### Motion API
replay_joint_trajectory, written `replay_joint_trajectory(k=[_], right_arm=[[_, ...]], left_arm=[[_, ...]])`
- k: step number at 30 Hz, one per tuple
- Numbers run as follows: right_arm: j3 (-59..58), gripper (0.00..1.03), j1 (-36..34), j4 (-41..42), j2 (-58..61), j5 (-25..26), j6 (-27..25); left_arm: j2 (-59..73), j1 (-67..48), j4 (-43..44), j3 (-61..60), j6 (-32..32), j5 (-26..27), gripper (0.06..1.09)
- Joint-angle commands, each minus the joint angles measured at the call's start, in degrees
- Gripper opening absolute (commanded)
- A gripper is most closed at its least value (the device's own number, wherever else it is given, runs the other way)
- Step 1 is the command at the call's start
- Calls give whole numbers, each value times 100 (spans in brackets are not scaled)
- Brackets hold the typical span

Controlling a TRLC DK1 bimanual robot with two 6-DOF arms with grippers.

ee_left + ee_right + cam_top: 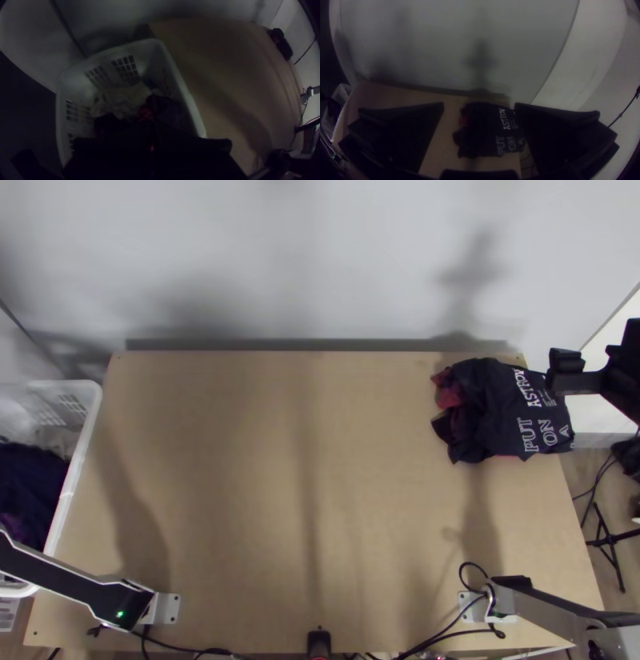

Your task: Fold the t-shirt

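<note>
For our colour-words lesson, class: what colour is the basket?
The basket is white, seen best in the top view.

Dk t-shirt (500, 412), bunched, far R tbl (264, 460) corner

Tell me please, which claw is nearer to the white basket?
Left. The left claw is over the white basket; the right claw is across the table, near the dark printed cloth.
</note>
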Motion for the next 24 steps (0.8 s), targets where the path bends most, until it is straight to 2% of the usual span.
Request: replay_joint_trajectory(k=[1, 8, 14, 17, 21, 23, 24], right_arm=[[-104, 98, -13, -14, -46, -31, 8], [-350, 98, -13, -5, -169, -74, 8], [-1062, 98, -39, -5, -626, -92, -45], [-1519, 98, -48, -14, -995, -101, -63], [-1897, 98, -268, -14, -1479, -101, -63], [-2047, 98, -426, -32, -1681, -92, -54], [-2310, 98, -566, -76, -1936, -92, -54]], left_arm=[[-1631, -247, -316, -320, -23, 863, 11], [-3161, -1408, -465, -592, -14, 1417, 11], [-4417, -3086, -474, -1647, -5, 1426, 11], [-4971, -4194, -474, -2130, -234, 1426, 11], [-5331, -5828, -386, -2719, -823, 1109, 11], [-5340, -6795, -114, -2930, -1491, 688, 11], [-5305, -7806, 378, -3194, -2370, 503, 12]])
